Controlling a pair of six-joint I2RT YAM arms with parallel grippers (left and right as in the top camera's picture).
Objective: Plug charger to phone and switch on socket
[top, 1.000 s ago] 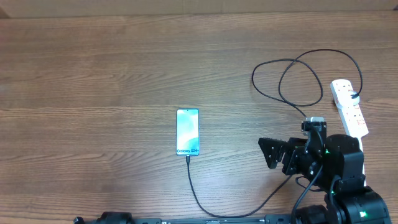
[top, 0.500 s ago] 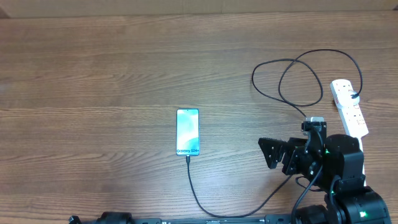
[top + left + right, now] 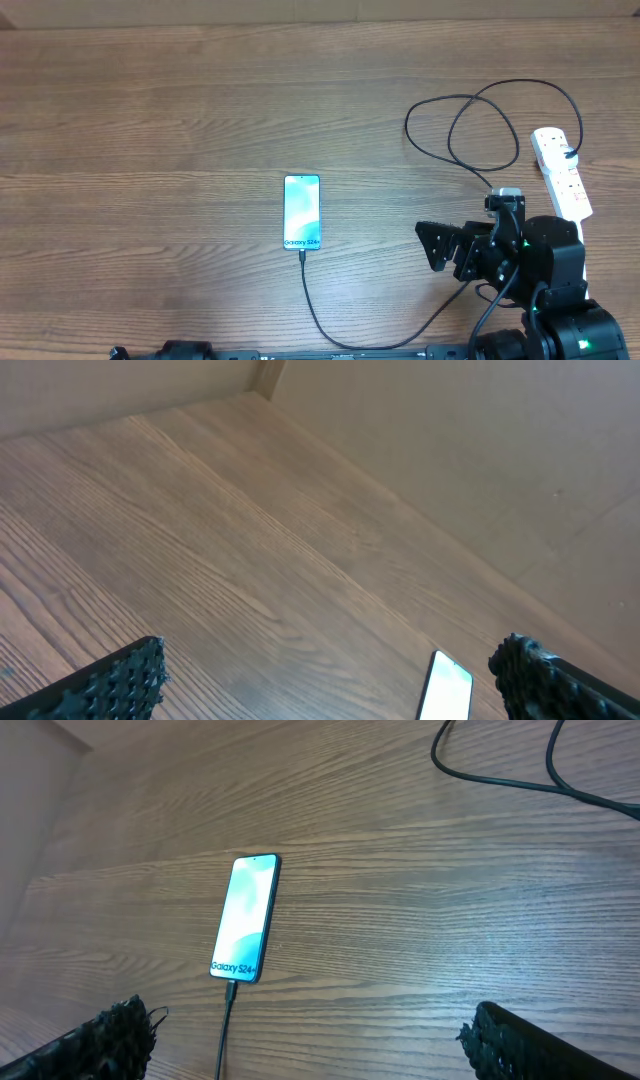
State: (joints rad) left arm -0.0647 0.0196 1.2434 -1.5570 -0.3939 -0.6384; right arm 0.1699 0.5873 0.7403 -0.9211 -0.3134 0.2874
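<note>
Two sets of jaws spreading wide and pinching nothing. Hovering the right gripper [image 3: 432, 248] at lower right of the overhead frame, fingers far apart, touching neither cable nor table [image 3: 150, 120]. Holding the left gripper [image 3: 330, 665] equally agape over bare wood (only its two toothed tips showing, at the bottom corners of its own view). Seeing the phone [image 3: 302, 212] lying flat just left of centre, screen glowing light blue, "Galaxy" end toward the bottom edge. Tracing the charger [image 3: 306, 288] from that end, connector seated in the phone, curving along the bottom edge, passing behind the right arm, looping at upper right, ending plugged into the socket [image 3: 562, 172] at the right edge. Failing to read the switch position.
</note>
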